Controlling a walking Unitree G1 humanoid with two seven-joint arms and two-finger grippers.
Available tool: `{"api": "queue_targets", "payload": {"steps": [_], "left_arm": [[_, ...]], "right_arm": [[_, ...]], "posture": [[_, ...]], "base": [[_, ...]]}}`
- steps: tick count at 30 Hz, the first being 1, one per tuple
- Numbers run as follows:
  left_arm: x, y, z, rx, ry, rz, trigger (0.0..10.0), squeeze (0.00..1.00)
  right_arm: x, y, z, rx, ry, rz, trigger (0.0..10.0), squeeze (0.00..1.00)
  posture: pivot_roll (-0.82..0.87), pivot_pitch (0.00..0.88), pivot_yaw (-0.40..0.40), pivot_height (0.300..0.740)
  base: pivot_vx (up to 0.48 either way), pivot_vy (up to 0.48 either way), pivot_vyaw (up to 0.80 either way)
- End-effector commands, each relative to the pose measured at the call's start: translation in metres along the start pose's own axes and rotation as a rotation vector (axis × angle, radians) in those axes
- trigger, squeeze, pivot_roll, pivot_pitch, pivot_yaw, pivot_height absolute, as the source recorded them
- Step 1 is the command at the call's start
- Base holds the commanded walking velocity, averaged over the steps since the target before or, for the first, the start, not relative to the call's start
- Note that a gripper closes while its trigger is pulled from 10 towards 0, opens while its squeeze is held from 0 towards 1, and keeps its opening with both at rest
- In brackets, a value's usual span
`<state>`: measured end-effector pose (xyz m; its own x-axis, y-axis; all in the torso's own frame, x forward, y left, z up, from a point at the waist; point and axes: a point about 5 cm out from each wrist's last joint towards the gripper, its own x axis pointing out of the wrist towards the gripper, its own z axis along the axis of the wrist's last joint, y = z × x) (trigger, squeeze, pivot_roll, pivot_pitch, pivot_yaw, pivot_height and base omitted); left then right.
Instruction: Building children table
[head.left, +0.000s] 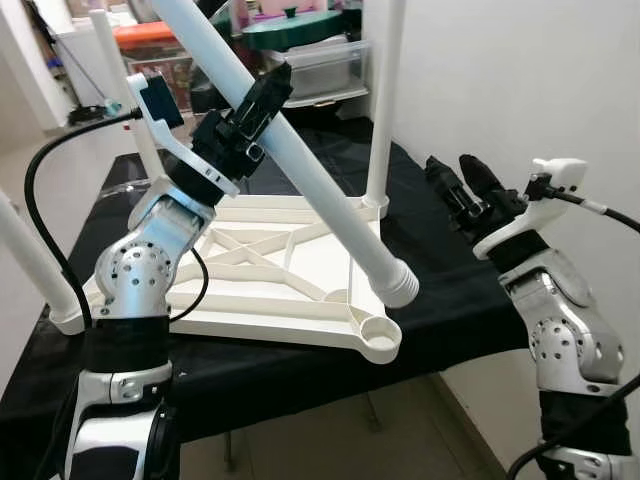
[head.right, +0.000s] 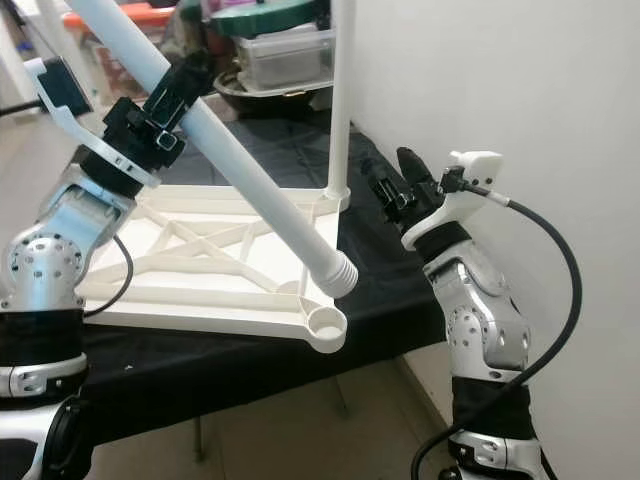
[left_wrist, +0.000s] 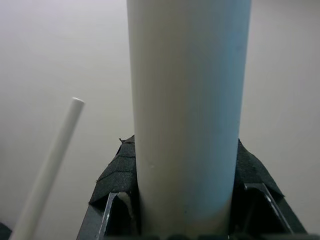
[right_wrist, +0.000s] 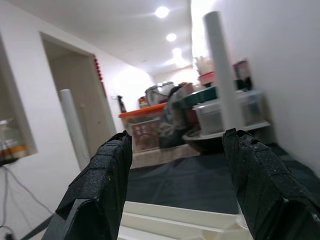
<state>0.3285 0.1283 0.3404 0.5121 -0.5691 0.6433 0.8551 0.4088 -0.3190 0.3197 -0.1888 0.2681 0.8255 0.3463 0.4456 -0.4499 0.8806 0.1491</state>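
A: Left side first, go.
B: Far left, 1 white leg (head.left: 35, 262) stands in the tabletop's left corner socket. A 2nd leg (head.left: 125, 95) stands at the back left.

A: Your left gripper?
B: My left gripper (head.left: 252, 115) is raised over the back of the upturned white tabletop (head.left: 262, 290), fingers (left_wrist: 116, 180) clamped on the loose white leg (head.left: 300, 165), 1 on each side of the tube.

A: How does that leg sit?
B: Tilted. Top end runs off the frame up left; ribbed threaded end (head.left: 398, 286) points down right, just above and beside the empty near-right corner socket (head.left: 378, 338). Can't tell if it touches the tabletop.

A: Tabletop?
B: Lying underside up on the black cloth (head.left: 440, 300) over the bench, ribs and cross braces showing. Near-right corner reaches the cloth's front edge.

A: Middle, right?
B: A 3rd leg (head.left: 382, 100) stands upright in the back-right socket. Behind it, clear storage bins (head.left: 325, 65) with a green lid (head.left: 290, 30), plus an orange-lidded box (head.left: 145, 35).

A: Right gripper?
B: My right gripper (head.left: 460, 185) is above the right side of the bench near the white wall (head.left: 520, 80), pointing up and back. Fingers (right_wrist: 97, 187) spread apart, nothing between them.
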Motion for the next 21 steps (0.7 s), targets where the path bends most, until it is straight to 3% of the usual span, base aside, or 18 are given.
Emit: {"api": "queue_targets", "payload": {"steps": [1, 7, 15, 21], "left_arm": [[0.001, 0.000, 0.004, 0.020, -0.001, -0.015, 10.0, 0.00], [0.006, 0.001, 0.002, 0.025, 0.047, -0.064, 10.0, 0.00], [0.008, 0.010, -0.001, 0.037, 0.079, -0.068, 10.0, 0.00], [0.012, 0.012, -0.004, 0.044, 0.117, -0.102, 10.0, 0.00]], "right_arm": [[0.003, 0.009, -0.001, -0.025, -0.003, 0.029, 10.0, 0.00], [0.006, 0.012, -0.001, -0.047, 0.013, 0.060, 10.0, 0.00], [0.006, 0.009, 0.002, -0.064, 0.025, 0.070, 10.0, 0.00], [0.010, 0.016, 0.003, -0.046, 0.023, 0.108, 10.0, 0.00]], "posture": [[0.00, 0.000, 0.043, 0.740], [-0.01, 0.000, 0.044, 0.740], [-0.01, 0.000, 0.042, 0.740], [0.00, 0.000, 0.040, 0.740]], "base": [[0.000, 0.000, 0.00], [0.000, 0.000, 0.00], [0.000, 0.000, -0.76], [0.000, 0.000, -0.79]]}}
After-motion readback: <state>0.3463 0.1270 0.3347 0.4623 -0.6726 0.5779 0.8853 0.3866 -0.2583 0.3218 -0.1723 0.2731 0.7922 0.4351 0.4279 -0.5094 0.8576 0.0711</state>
